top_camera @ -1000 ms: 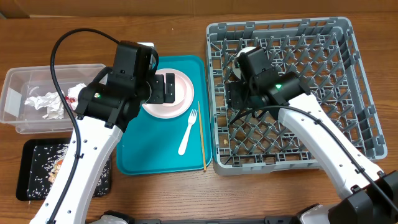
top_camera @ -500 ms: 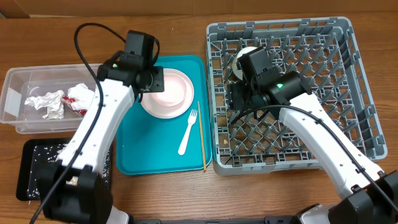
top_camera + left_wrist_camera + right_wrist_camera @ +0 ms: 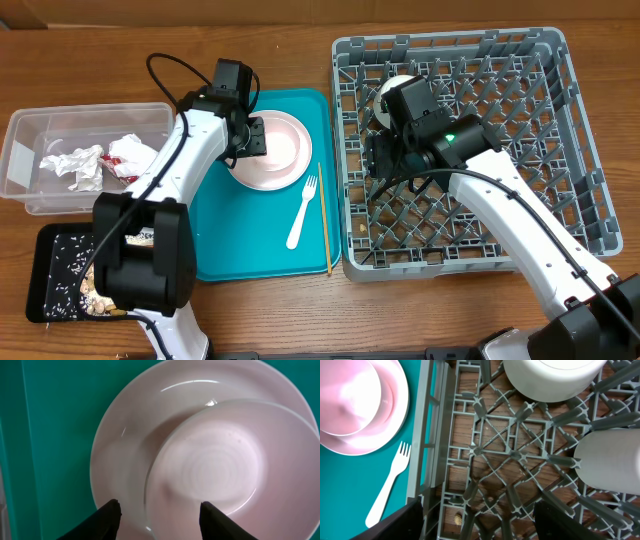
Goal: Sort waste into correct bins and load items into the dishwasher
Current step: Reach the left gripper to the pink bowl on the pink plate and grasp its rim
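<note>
Glossy pink bowl (image 3: 215, 465), glossy pink plate (image 3: 125, 455), matt grey plastic rack (image 3: 450, 44).

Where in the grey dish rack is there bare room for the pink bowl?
The grey plastic grid dish rack is bare across its right half, up to the far and right walls. Its far-left corner is crowded: the round white bowl, a small white cup and the right gripper sit there.

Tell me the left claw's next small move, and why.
Probably close the left claw on the pink bowl's near rim, then lift. Its fingers stand apart with that rim between them, and the bowl sits on the pink plate, so it likely has to come off first.
</note>
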Controlling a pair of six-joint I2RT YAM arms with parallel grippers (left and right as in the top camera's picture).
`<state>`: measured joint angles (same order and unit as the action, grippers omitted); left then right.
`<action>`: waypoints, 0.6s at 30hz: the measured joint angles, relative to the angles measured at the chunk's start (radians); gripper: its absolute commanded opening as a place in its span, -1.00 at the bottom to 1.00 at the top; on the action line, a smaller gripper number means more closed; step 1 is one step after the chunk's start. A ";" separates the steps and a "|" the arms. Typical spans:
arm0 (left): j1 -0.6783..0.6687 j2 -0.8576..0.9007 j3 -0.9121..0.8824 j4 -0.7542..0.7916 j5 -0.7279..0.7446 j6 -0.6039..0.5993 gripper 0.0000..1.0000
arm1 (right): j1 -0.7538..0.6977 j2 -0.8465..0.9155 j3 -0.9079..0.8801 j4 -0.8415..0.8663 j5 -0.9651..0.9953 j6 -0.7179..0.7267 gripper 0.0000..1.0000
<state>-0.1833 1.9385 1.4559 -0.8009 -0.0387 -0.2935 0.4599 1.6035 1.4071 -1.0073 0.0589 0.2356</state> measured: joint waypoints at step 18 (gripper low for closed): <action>0.000 0.043 0.000 0.028 0.005 -0.003 -0.50 | 0.000 0.000 0.000 -0.001 0.000 0.000 0.48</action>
<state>-0.1833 1.9812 1.4559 -0.7731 -0.0338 -0.2970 0.4599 1.6035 1.4071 -1.0084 0.0593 0.2352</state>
